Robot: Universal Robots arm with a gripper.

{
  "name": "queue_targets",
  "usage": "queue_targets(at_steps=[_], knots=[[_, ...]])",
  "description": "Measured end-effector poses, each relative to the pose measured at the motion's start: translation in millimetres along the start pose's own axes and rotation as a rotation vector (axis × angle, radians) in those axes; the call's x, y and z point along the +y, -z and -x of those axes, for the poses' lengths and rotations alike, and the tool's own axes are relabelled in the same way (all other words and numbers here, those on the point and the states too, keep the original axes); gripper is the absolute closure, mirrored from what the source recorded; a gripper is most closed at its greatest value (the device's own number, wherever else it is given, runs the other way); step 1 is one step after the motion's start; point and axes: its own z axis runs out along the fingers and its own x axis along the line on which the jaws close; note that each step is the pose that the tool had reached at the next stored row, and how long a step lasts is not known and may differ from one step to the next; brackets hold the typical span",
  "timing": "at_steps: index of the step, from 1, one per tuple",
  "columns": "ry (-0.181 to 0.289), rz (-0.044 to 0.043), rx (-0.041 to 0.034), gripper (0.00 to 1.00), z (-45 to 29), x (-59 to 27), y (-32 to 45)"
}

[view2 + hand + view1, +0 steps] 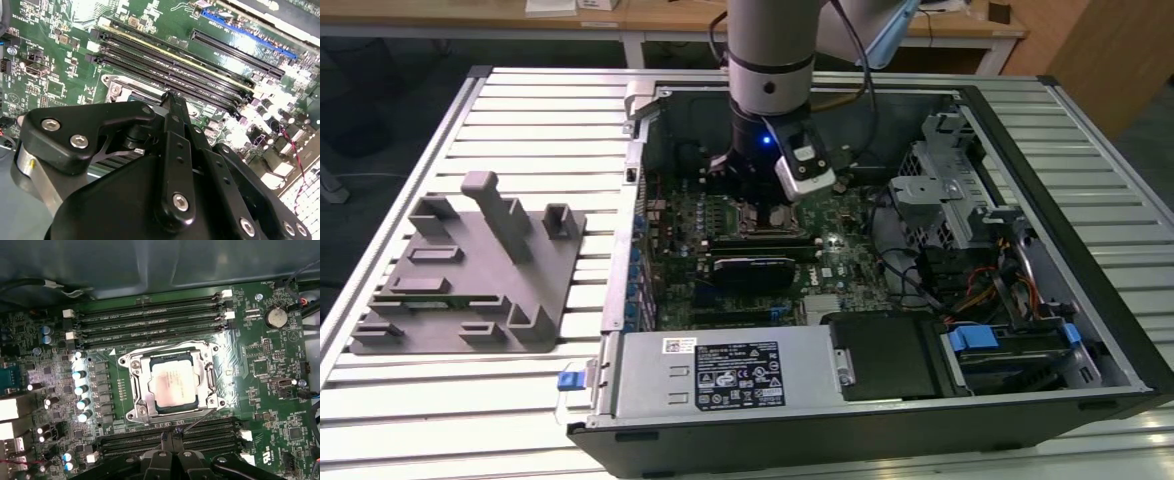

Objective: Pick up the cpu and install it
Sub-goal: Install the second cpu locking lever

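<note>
Hand is positioned just beside the socket frame, fingers pressed together, nothing pinched. The cpu is seated in the socket under the frame; placement judged done, latch lever state cannot be told.

Setting: robotics laboratory or assembly test cell. Evidence: a work table of pale ribbed aluminium slats carried an opened black desktop computer case lying on its side, its green motherboard exposed. A grey plastic fixture tray with upright posts stood on the slats toward the exterior view's left. A silver-and-grey industrial robot arm descended into the case. Behind stood light wooden desks with white legs, and dark floor showed beyond the table.
</note>
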Motion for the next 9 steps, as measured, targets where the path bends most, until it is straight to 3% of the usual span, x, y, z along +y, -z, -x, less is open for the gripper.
queue_targets(at_steps=[9], knots=[[0.075,0.0033,-0.0007,0.89,-3.0,-3.5,-4.1]])
